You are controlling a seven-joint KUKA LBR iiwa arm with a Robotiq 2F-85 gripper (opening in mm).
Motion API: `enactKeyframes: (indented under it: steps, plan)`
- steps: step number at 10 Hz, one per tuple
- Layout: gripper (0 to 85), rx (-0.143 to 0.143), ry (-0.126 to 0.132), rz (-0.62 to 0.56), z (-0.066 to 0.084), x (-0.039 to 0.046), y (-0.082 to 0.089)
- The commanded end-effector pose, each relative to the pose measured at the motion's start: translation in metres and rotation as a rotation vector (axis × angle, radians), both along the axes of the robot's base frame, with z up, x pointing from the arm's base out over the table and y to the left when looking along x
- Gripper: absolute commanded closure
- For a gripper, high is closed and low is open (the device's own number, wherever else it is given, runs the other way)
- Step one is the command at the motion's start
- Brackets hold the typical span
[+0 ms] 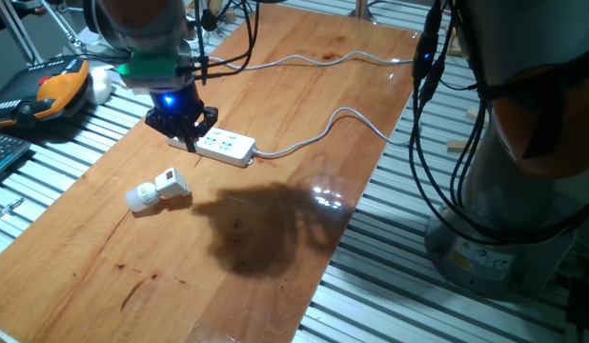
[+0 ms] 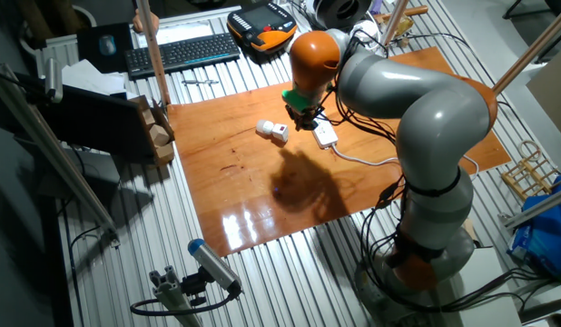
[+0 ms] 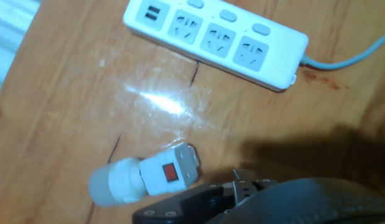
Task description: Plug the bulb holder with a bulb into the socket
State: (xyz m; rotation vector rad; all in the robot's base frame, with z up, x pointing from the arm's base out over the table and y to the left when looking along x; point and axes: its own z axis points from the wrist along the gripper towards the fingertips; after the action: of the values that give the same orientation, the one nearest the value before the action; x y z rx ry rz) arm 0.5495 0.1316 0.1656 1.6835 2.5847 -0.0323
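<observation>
Lying loose: bulb holder on its side, apart from the power strip

Lying on its side on the wooden tabletop point(image 1: 275, 114), the bulb holder point(image 1: 168, 184) is a short white plastic body with a red rocker switch point(image 3: 170, 172) on its upward face and metal prongs at one end. The bulb point(image 1: 139, 197), round and white, forms the other end. It rests near the socket point(image 1: 223, 145) but clearly apart from it, with nothing touching it.

The socket is a long white strip with a grey cable point(image 1: 314, 138) running off one end. The hand view shows what the fixed views cannot: three outlets in a row, each with a small button beside it, plus a pair of small slots at the far end of the strip. It also shows the holder's prongs pointing roughly toward the strip. The fixed views alone show the arm's place: the gripper point(image 1: 187, 129) hangs well above the bare tabletop between the holder and the strip, and carries nothing. Its fingers are closed; they appear only as a dark cluster, and the hand view catches just a dark edge at the bottom.

Counted: one holder, one bulb, one strip, one cable, one arm.
</observation>
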Motion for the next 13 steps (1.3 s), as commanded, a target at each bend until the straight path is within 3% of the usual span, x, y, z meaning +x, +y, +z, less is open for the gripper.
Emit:
enactKeyframes:
  steps: [1, 3, 5, 6, 10, 13]
  plan:
    - [85.0, -0.010, -0.008, -0.074, -0.003, 0.0023, 0.002]
    - [85.0, -0.033, -0.003, -0.116, -0.008, 0.0068, 0.012]
    - [85.0, -0.024, 0.000, -0.134, -0.013, 0.0092, 0.017]
    - [85.0, -0.013, -0.012, -0.157, -0.015, 0.0103, 0.017]
    - [85.0, -0.023, -0.023, -0.243, -0.017, 0.0136, 0.026]
    - [85.0, -0.045, -0.031, -0.283, -0.024, 0.0171, 0.030]
